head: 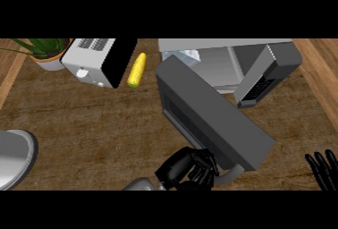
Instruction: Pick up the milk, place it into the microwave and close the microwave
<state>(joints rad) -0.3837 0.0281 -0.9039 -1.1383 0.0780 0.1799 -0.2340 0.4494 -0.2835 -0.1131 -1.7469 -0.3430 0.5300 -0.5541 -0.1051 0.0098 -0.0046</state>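
door (211, 118): nearest the camera and the biggest thing I see. Dark slab swung out from the microwave, long axis running from upper left by the cavity down to lower right, free end close to my hands.
microwave (277, 60): top right of the counter (86, 129), cavity open, pale inside.
milk (188, 56): I read the small pale carton at the cavity's left front corner as the milk, just behind the door's hinge end. Mostly hidden by the door, so I can't say whether it stands upright. Looks already inside.
left hand (188, 167): low centre, at the door's free end, by the handle. Fingers curled; whether they clamp the handle or only sit against it I can't tell.
right hand (321, 167): lower right edge, fingers straight and up, resting, holds nothing.
key relation: milk lies up and away from the left hand, along the door's long axis, at the opposite end. Left hand is the nearer one to the door's free end; right hand is well apart from it.
step, my judgement: placing looks done, closing is left. The door has to swing away from me toward the cavity.
risk: carton sits near the cavity's front, the door might clip it.
toaster (99, 60): top left.
bowl (14, 156): grey, left edge.
plant (46, 51): top left corner.
corn (137, 69): yellow, between toaster and door.
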